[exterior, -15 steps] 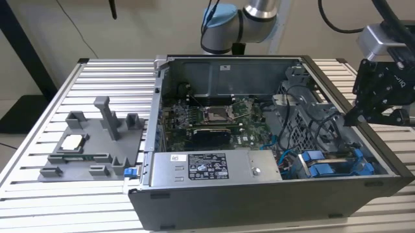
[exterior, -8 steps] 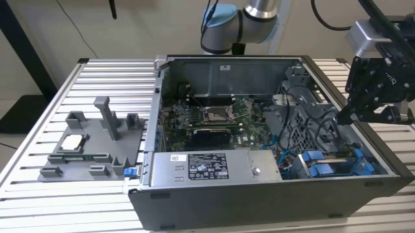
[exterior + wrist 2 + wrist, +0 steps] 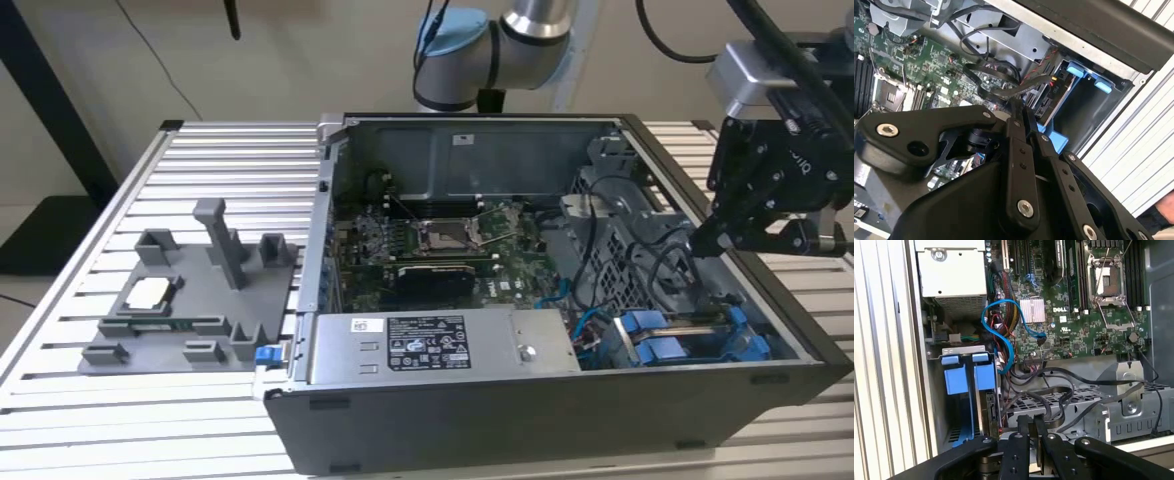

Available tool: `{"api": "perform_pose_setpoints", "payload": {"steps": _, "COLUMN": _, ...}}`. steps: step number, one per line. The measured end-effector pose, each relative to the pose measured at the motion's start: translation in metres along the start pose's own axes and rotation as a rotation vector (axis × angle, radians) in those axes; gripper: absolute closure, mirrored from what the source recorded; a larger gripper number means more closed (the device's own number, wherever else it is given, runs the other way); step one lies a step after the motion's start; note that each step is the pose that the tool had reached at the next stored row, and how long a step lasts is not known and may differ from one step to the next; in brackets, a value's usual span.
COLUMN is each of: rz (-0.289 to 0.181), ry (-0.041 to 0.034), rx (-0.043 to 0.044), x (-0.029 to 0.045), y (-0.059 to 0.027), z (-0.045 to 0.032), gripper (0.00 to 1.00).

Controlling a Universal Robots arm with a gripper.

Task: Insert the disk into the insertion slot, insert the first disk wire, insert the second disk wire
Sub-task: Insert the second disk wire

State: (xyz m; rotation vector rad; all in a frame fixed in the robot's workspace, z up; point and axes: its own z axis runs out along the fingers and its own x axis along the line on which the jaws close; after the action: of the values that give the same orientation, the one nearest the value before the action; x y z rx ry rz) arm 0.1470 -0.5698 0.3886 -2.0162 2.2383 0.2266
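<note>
The robot's black hand [image 3: 711, 243] hangs over the open computer case [image 3: 400, 420], above the drive cage on the exterior view's right. In both wrist views its two fingers [image 3: 1026, 432] lie pressed close together — whether a thin black cable is nipped at their tips cannot be told.

The disk [image 3: 985, 405], grey metal edged by its bright blue carrier frame [image 3: 966, 377], already sits in the insertion slot [image 3: 694, 335] at the near corner of the case. It lies below the hand and slightly toward the front wall, its long axis running down into the bay, so just the blue handles and one narrow edge show.

Black wires [image 3: 1054, 395] loop across the metal cage just beside the fingers, and a light blue cable [image 3: 1009, 347] curls near the carrier. Which of these are the disk wires, and whether any is plugged in, is hard to make out — the disk's connector end is hidden.

Further out lie the motherboard [image 3: 434, 245], the silver power-supply box [image 3: 434, 345], and a grey fixture tray [image 3: 187, 300] on the slatted worktop [image 3: 80, 400].
</note>
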Motion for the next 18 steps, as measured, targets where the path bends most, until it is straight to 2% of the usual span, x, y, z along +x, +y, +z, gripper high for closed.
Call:
{"api": "perform_pose_setpoints", "payload": {"steps": 5, "rz": 0.0, "ry": 0.0008, "rx": 0.0002, "x": 0.0, "y": 0.0, "z": 0.0, "gripper": 0.84}}
{"api": "perform_pose_setpoints", "payload": {"steps": 9, "rz": 0.0, "ry": 0.0083, "rx": 0.001, "x": 0.0001, "y": 0.0009, "z": 0.0001, "gripper": 0.84}}
{"api": "perform_pose_setpoints", "payload": {"steps": 12, "rz": 0.0, "ry": 0.0167, "rx": 0.0025, "x": 0.0004, "y": 0.0032, "z": 0.0005, "gripper": 0.84}}
{"api": "perform_pose_setpoints", "payload": {"steps": 18, "rz": -0.001, "ry": 0.0407, "rx": 0.0127, "x": 0.0015, "y": 0.0099, "z": 0.0023, "gripper": 0.84}}
